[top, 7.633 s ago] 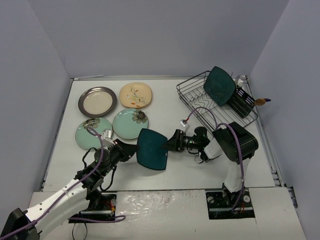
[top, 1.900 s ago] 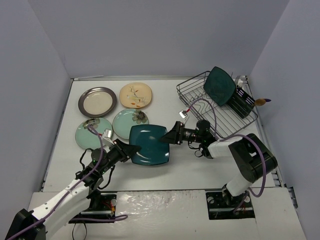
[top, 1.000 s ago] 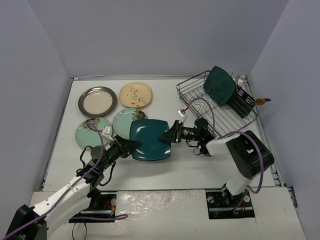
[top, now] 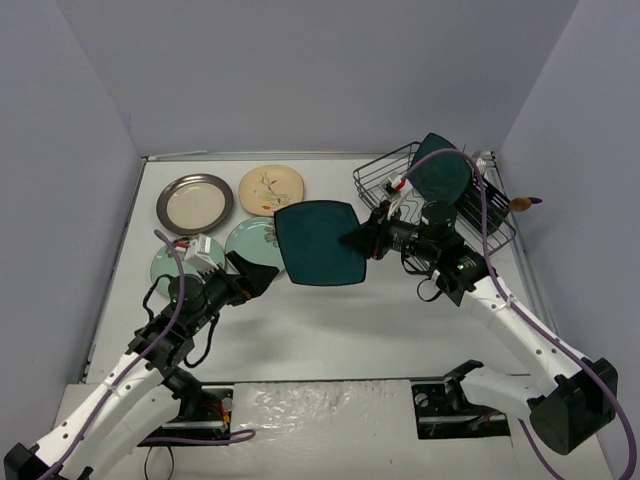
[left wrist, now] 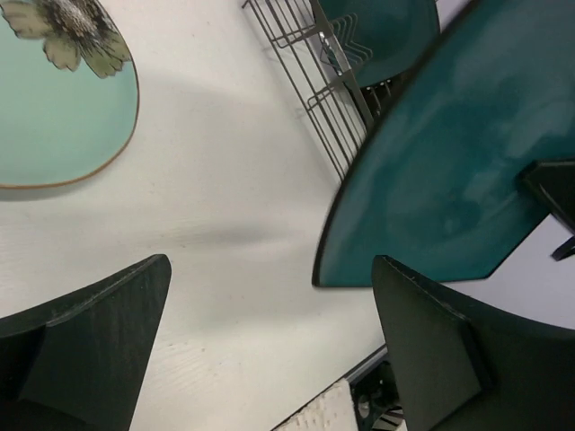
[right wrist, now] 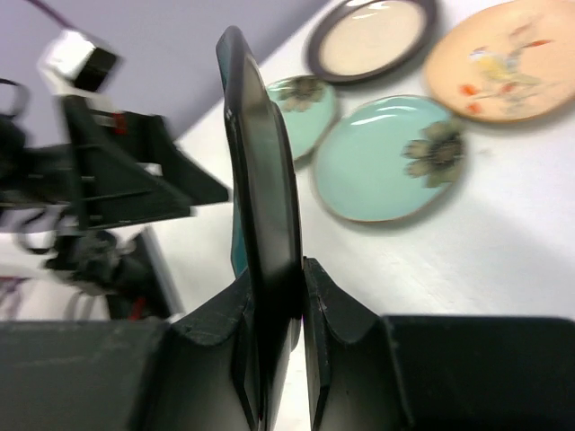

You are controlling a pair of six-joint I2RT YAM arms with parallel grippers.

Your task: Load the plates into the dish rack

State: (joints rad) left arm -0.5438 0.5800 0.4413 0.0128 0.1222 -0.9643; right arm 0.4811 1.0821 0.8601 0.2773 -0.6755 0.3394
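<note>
My right gripper is shut on the right edge of a dark teal square plate, holding it above the table's middle. In the right wrist view this plate stands edge-on between the fingers. My left gripper stands open just left of it, apart from the plate. The black wire dish rack at the back right holds a second teal plate upright. Two mint plates, a cream floral plate and a grey-rimmed cream plate lie flat at the left.
A black cutlery caddy sits at the rack's right end, with a utensil handle sticking out. Grey walls close in the table on three sides. The held plate partly covers the nearer mint plate from above.
My left gripper has opened, let go of the teal plate and drawn back to the left. The right gripper has carried the plate up and back, toward the rack.
</note>
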